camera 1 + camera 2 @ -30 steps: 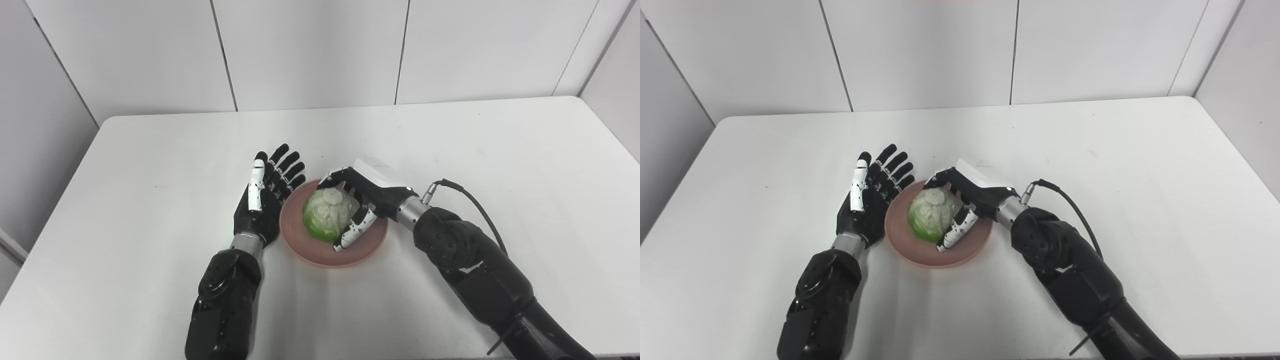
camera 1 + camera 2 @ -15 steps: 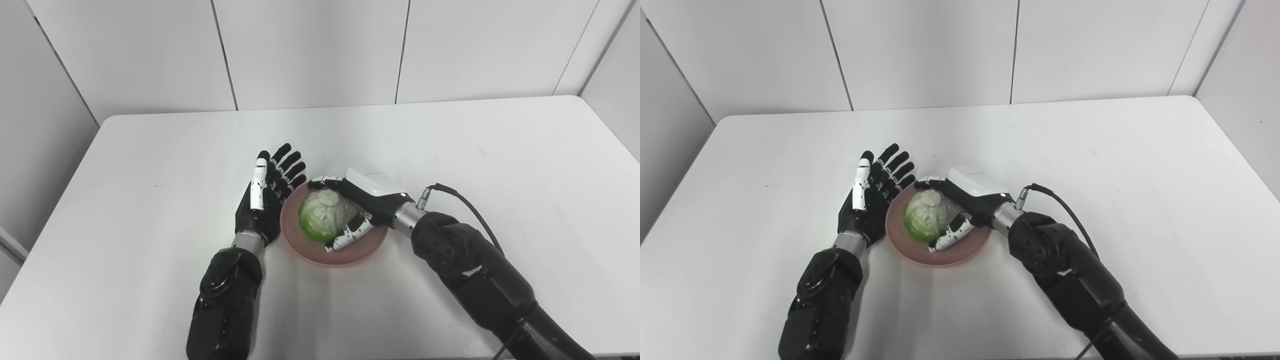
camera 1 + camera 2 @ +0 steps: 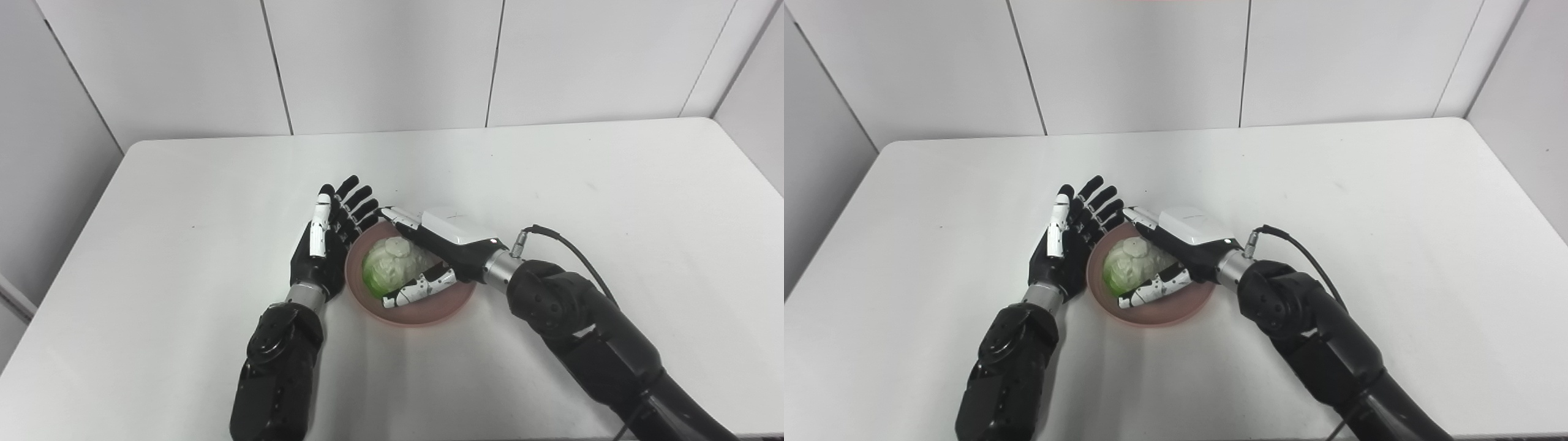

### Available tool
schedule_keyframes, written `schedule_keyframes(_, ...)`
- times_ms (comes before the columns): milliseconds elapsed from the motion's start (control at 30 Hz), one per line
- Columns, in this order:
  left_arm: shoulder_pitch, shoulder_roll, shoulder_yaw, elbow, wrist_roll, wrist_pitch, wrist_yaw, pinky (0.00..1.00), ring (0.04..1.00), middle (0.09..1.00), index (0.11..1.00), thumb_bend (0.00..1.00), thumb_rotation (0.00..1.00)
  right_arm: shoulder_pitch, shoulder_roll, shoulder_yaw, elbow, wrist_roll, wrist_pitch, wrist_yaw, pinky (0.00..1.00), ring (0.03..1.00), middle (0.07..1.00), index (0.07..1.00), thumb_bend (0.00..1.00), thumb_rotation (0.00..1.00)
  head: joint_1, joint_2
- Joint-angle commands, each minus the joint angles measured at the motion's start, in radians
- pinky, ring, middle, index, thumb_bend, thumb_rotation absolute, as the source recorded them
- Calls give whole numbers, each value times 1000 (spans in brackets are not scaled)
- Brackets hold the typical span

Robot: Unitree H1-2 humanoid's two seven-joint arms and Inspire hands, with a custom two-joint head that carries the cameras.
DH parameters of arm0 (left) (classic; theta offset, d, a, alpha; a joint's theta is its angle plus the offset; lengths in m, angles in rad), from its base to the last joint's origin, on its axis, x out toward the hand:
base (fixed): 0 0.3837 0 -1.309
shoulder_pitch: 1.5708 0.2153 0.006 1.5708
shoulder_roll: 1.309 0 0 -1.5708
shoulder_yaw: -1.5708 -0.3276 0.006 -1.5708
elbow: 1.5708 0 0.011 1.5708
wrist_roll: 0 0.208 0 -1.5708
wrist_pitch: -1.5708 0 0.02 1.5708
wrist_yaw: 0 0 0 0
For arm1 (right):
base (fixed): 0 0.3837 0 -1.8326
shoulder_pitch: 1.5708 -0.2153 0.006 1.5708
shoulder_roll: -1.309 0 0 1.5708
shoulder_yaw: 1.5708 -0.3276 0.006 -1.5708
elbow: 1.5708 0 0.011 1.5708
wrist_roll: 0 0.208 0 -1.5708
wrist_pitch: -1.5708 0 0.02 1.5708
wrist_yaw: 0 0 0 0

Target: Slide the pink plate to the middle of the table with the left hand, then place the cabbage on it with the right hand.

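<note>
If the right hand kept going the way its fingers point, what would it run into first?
Probably the left hand. The right hand lies over the pink plate, fingers splayed around the cabbage and aimed leftward; its far fingertips look nearly against the left hand's fingers, though depth is unclear.

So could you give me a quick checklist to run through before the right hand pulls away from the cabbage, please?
1. cabbage sits inside the pink plate: ok.
2. Plate is near the middle of the table: ok.
3. right hand has released the cabbage: ok; its fingers are spread, but the thumb lies close along the cabbage's near side.
4. left hand is open and holds nothing: ok.
5. Left hand is clear of the right hand's fingertips: not ok; they nearly meet at the plate's far-left rim.
6. Cabbage will stay put as the hand pulls away: cannot tell.
</note>
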Motion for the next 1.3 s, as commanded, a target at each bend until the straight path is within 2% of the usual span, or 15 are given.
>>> schedule_keyframes(0, 4, -6, -3, 27, 11, 25, 14, 864, 853, 860, 860, 454, 1000, -20, -7, -28, -53, 23, -50, -12, 976, 984, 1000, 1000, 1000, 715, 2, -1)
schedule_keyframes(100, 7, -7, 0, 22, 7, 23, 14, 876, 858, 862, 858, 452, 1000, -4, -2, -63, -92, 58, -39, -19, 962, 986, 1000, 1000, 1000, 719, 8, -1)
schedule_keyframes(233, 16, -7, 9, 2, -4, 37, 14, 883, 866, 868, 861, 451, 1000, 49, 33, -156, -139, 161, -34, -66, 832, 971, 1000, 1000, 1000, 730, 6, 0)
schedule_keyframes(300, 22, -4, 7, -10, -1, 34, 10, 882, 871, 874, 867, 445, 1000, 74, 50, -192, -162, 178, -29, -95, 828, 969, 1000, 1000, 1000, 755, 0, -2)
schedule_keyframes(400, 30, -1, 5, -30, 9, 25, 13, 900, 897, 893, 883, 442, 1000, 101, 73, -231, -193, 175, 4, -130, 901, 996, 1000, 1000, 1000, 864, 2, -3)
schedule_keyframes(467, 42, -1, -2, -58, 28, 18, 23, 917, 910, 909, 903, 452, 1000, 116, 86, -264, -211, 202, 44, -128, 951, 1000, 1000, 1000, 1000, 950, 0, -4)
schedule_keyframes(533, 52, 1, -8, -89, 41, 19, 30, 932, 920, 923, 919, 459, 1000, 129, 93, -290, -228, 230, 76, -123, 939, 1000, 1000, 1000, 1000, 982, -2, -4)
schedule_keyframes(700, 84, 17, -27, -188, 78, 36, 38, 961, 946, 955, 955, 472, 1000, 167, 102, -335, -270, 262, 107, -143, 907, 1000, 1000, 1000, 1000, 1000, -11, -1)
schedule_keyframes(867, 134, 51, -58, -287, 155, 37, 52, 991, 973, 976, 977, 498, 1000, 249, 136, -381, -307, 319, 130, -176, 860, 1000, 1000, 1000, 979, 1000, -14, 4)
schedule_keyframes(900, 148, 63, -66, -306, 169, 34, 46, 993, 976, 978, 979, 502, 1000, 278, 140, -386, -310, 327, 116, -185, 853, 1000, 1000, 1000, 971, 1000, -13, 5)
schedule_keyframes(967, 176, 80, -79, -341, 187, 29, 36, 999, 995, 996, 996, 523, 1000, 326, 147, -391, -304, 340, 76, -205, 945, 1000, 1000, 1000, 859, 1000, -15, 7)
schedule_keyframes(1033, 202, 94, -97, -365, 213, 5, 34, 1000, 999, 999, 999, 518, 1000, 363, 153, -395, -289, 358, 46, -223, 986, 1000, 1000, 1000, 800, 1000, -17, 8)
schedule_keyframes(1133, 239, 98, -121, -394, 249, -25, 42, 1000, 1000, 1000, 1000, 493, 1000, 405, 173, -404, -267, 381, 22, -257, 1000, 1000, 1000, 1000, 725, 1000, -13, 10)
schedule_keyframes(1267, 282, 86, -142, -432, 278, -26, 52, 1000, 1000, 1000, 1000, 487, 1000, 438, 196, -410, -231, 415, -22, -285, 990, 1000, 1000, 1000, 668, 1000, -13, 12)
